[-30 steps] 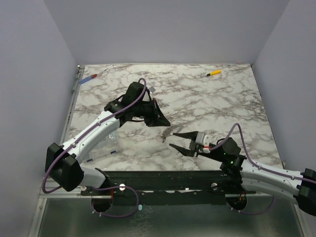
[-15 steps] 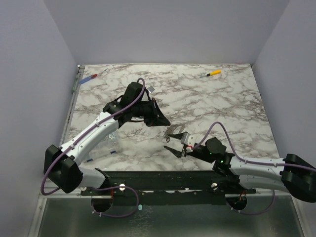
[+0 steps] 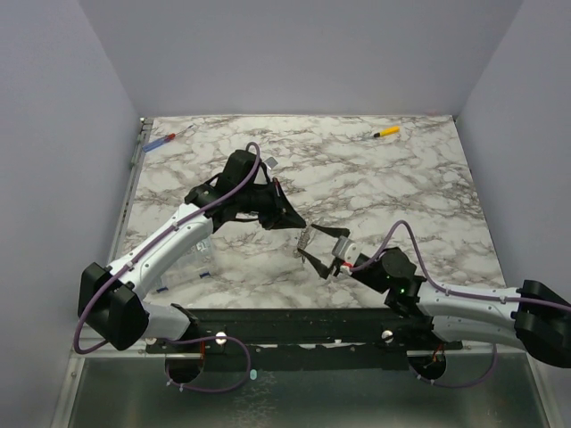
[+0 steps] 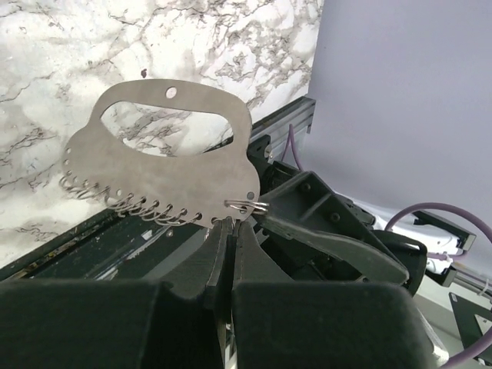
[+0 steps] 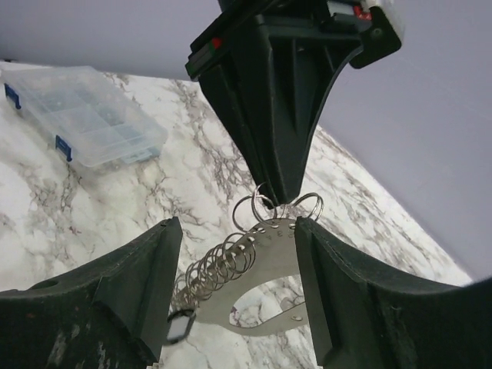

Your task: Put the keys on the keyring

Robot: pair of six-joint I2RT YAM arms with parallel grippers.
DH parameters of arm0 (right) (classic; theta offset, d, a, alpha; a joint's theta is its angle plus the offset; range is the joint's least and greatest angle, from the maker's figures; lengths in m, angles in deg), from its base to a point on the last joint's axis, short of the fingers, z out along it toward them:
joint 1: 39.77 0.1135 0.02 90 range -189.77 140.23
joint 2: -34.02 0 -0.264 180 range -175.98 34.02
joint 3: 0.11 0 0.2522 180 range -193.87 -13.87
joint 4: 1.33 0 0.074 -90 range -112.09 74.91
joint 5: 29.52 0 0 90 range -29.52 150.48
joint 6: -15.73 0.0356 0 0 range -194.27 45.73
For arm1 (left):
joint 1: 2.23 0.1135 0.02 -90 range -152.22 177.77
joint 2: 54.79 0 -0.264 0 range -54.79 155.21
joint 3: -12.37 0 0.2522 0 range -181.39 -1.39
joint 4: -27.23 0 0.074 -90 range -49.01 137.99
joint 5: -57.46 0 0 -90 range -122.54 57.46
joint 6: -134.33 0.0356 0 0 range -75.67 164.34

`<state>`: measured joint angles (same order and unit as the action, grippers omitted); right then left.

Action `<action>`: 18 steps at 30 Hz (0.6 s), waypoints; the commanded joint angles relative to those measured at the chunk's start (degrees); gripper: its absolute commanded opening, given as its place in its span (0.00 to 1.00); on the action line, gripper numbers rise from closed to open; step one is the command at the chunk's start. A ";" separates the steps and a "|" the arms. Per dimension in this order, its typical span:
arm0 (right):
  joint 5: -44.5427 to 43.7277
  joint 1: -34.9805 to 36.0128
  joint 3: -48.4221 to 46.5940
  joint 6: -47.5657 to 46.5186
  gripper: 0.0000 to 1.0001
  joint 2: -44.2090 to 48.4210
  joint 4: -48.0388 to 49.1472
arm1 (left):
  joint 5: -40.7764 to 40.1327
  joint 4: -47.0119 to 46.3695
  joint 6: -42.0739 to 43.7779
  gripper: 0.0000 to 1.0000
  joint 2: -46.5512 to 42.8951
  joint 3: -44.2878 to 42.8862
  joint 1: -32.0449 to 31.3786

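Jaws of your left gripper (image 4: 228, 231) pinch key plate (image 4: 177, 165) at its 6 o'clock edge; right gripper (image 5: 238, 229) spread wide, straddling its rings (image 5: 219, 265).

Lower edge of the metal plate (image 4: 165, 165) hidden between left pincer (image 4: 231, 227) tips, rings (image 5: 223, 265) too small to tell from above

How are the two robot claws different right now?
The left gripper is shut, pinching the edge of the metal plate. The right gripper is open, with one finger on each side of that metal plate. In the top view, the left gripper reaches in from the left side, while the right gripper comes from the near right. Both are black, have two fingers, and meet at the metal plate.
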<state>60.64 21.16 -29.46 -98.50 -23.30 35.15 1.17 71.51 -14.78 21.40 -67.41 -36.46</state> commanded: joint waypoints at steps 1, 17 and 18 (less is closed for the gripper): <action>-2.91 0.42 -1.21 -1.93 0.70 -0.06 7.68 | 1.62 -1.43 -0.28 0.00 -1.17 0.67 0.40; -4.09 2.40 0.91 -9.80 0.44 5.99 -3.15 | 2.23 -1.90 -0.53 0.00 -0.60 0.63 1.37; -4.98 3.09 0.65 -11.30 0.43 5.08 -3.43 | 2.28 -2.02 -0.68 0.00 -0.60 0.63 1.38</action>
<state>58.04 22.01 -29.22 -104.03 -17.27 35.35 1.54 71.05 -14.76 21.40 -66.71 -35.48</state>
